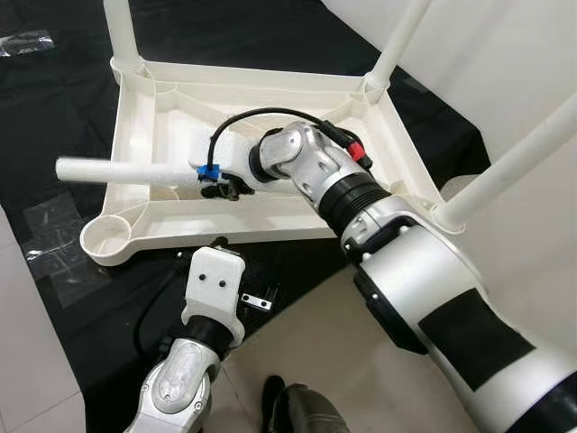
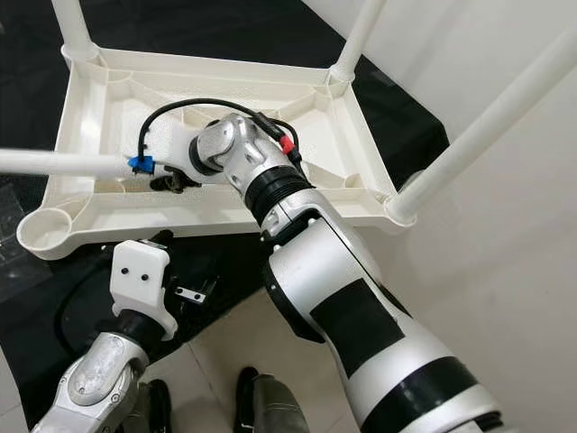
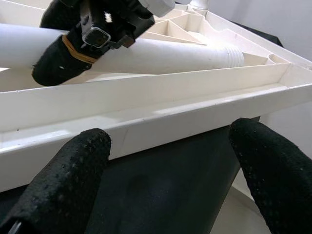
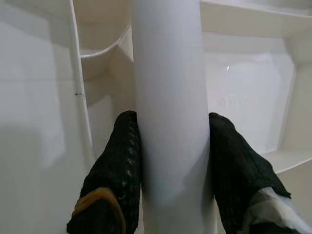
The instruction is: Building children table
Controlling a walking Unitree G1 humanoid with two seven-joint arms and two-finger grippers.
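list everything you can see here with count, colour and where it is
tabletop: 1, white, upside down on the black mat
fitted legs: 3, white, standing up from three corners
empty socket: 1, white, near left corner
loose leg: 1, white, lying level over the tabletop, held at one end
mat: 1, black, on the floor under the tabletop
bracket: 1, small, metal, on the left gripper
shoes: dark, on the floor at the bottom edge
left gripper: open, just outside the near rim
right gripper: shut on the loose leg

White tabletop (image 1: 135, 135) upside down, three legs fitted; loose leg (image 1: 126, 170) lying across it.
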